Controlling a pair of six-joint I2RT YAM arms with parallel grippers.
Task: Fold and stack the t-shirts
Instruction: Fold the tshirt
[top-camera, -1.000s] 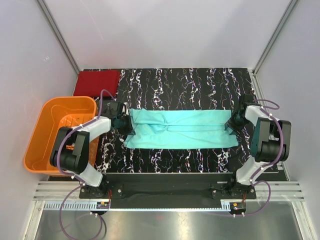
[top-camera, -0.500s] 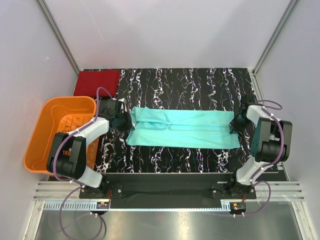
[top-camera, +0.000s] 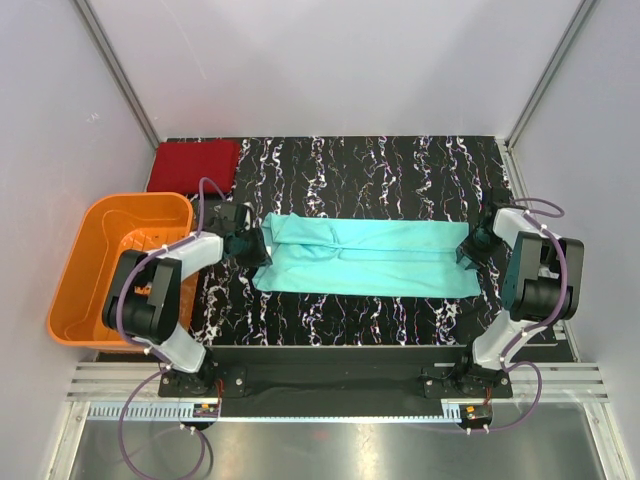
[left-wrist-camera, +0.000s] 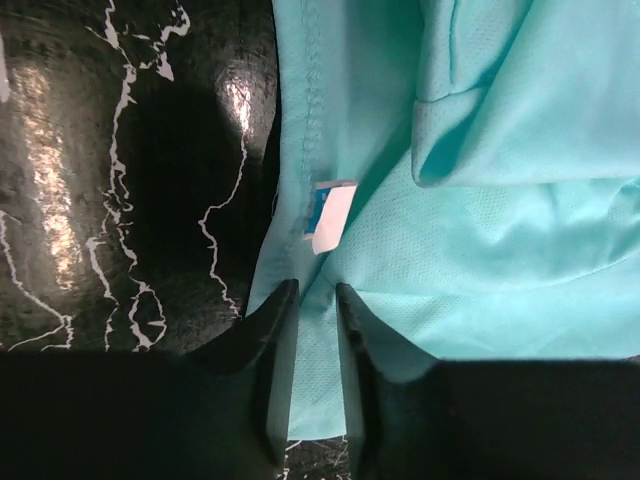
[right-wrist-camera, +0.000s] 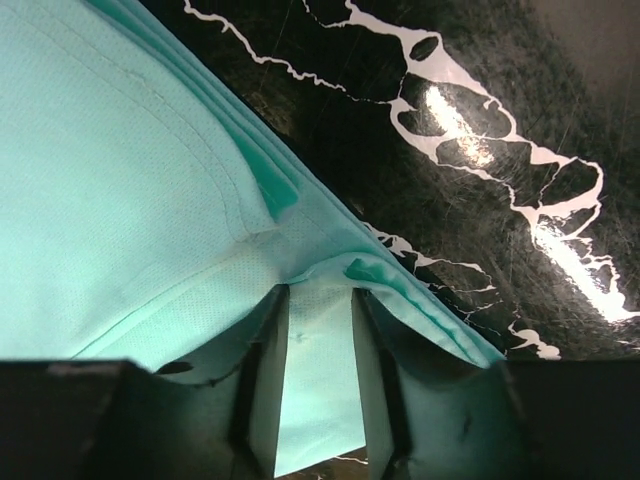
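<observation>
The light teal-green t-shirt (top-camera: 365, 255) lies folded into a long band across the middle of the black marbled table (top-camera: 380, 165). My left gripper (top-camera: 262, 245) sits low at its left end. In the left wrist view the gripper (left-wrist-camera: 315, 290) is open, its fingers narrowly parted, with teal cloth (left-wrist-camera: 500, 250) lying between them near a white and blue label (left-wrist-camera: 330, 215). My right gripper (top-camera: 466, 250) is at the shirt's right end. In the right wrist view it (right-wrist-camera: 320, 292) is open over the layered cloth (right-wrist-camera: 120, 180). The dark red t-shirt (top-camera: 195, 165) lies folded at the back left corner.
An orange slatted basket (top-camera: 75, 265) stands off the table's left edge, beside the left arm. White walls and metal posts enclose the back and sides. The right end of the shirt lies close to the table's right edge (top-camera: 505, 200).
The jaws of my left gripper have parted from a tighter hold on the shirt's left end. The shirt's left end has shifted slightly toward the back and the right.
</observation>
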